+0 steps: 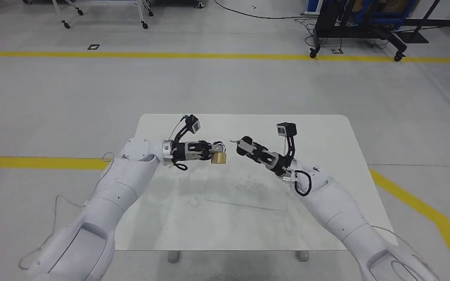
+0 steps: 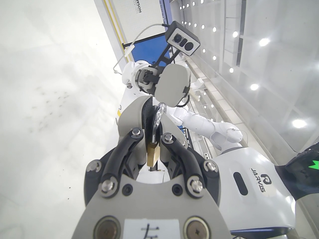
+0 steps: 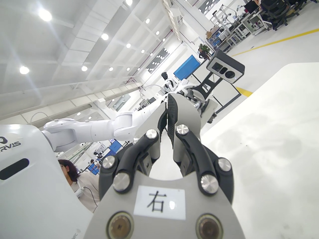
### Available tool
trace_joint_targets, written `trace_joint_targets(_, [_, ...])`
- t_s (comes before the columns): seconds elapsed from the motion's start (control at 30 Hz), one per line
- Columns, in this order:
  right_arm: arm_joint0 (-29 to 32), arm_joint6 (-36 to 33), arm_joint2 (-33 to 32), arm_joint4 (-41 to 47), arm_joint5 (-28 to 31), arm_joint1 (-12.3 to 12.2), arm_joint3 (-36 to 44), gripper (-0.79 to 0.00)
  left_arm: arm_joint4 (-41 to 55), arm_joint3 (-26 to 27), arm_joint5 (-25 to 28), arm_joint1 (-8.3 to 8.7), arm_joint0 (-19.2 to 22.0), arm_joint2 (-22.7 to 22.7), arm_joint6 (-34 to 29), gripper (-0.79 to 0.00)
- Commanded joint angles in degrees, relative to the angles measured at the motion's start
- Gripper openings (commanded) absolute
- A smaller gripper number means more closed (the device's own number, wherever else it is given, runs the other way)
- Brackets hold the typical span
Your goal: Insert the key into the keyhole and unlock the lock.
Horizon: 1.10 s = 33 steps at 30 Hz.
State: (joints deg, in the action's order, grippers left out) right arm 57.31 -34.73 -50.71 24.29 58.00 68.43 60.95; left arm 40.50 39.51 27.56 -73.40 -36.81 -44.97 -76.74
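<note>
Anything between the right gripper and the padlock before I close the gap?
Nothing visible does. The top view shows only open air between the right gripper and the brass padlock, which the left gripper holds above the table.

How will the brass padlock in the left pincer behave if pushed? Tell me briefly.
Probably heavy for its size: the padlock body looks solid brass. The left pincer clamps only its silver shackle, so the body may swing or pivot under a push. Smooth metal could slip.
</note>
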Motion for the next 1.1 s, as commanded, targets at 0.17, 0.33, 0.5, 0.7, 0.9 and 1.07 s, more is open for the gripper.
trace_joint_targets(0.17, [-0.03, 0.01, 0.05, -0.07, 0.0, 0.01, -0.04, -0.785, -0.05, 0.01, 0.05, 0.01, -0.01, 0.02, 0.06, -0.785])
trace_joint_targets(0.33, [0.96, 0.99, -0.3, -0.22, -1.4, -0.04, 1.12, -0.785, 1.82, 2.6, -11.65, 0.05, -1.61, -0.93, 5.82, -0.785])
trace_joint_targets(0.5, [5.35, 3.12, -3.86, 4.55, -5.4, -1.02, 3.87, -0.785, 5.05, 2.21, -28.04, -0.25, -0.66, -1.49, 8.29, -0.785])
trace_joint_targets(0.7, [11.7, 5.75, -9.44, 5.99, -14.96, -2.71, 10.37, -0.785, 7.23, 1.9, -32.19, -1.38, 0.81, -1.82, 12.07, -0.785])
trace_joint_targets(0.9, [11.7, 5.75, -9.44, 5.99, -14.96, -2.71, 10.37, -0.785, 7.23, 1.9, -32.19, -1.38, 0.81, -1.82, 12.07, -0.785])
trace_joint_targets(1.07, [11.7, 5.75, -9.44, 5.99, -14.96, -2.71, 10.37, -0.785, 7.23, 1.9, -32.19, -1.38, 0.81, -1.82, 12.07, -0.785])
